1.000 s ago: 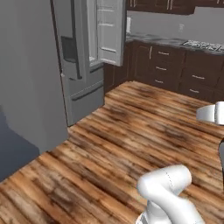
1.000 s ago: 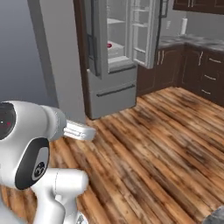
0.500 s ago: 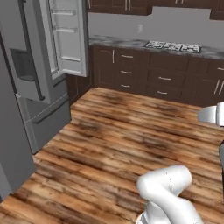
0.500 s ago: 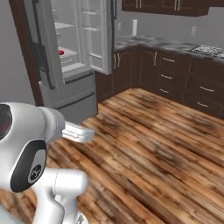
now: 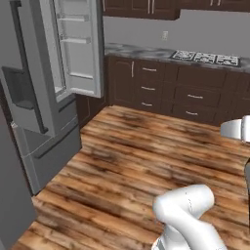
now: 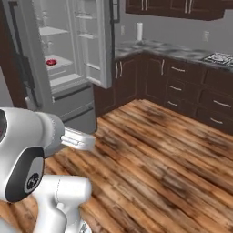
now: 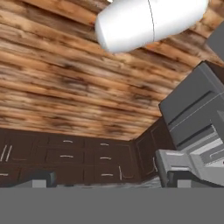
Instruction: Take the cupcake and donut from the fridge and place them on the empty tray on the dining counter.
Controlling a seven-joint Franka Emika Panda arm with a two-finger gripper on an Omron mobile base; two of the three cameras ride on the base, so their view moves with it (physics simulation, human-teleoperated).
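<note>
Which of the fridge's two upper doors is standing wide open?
The one nearer the dark cabinets: the fridge door with pale shelf racks on its inner face is swung wide. The other door, carrying the dark dispenser panel, looks partly open.

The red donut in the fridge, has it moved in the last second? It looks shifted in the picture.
No. The donut lies on the same shelf of the fridge as before; the whole view shifted because the base turned.
</note>
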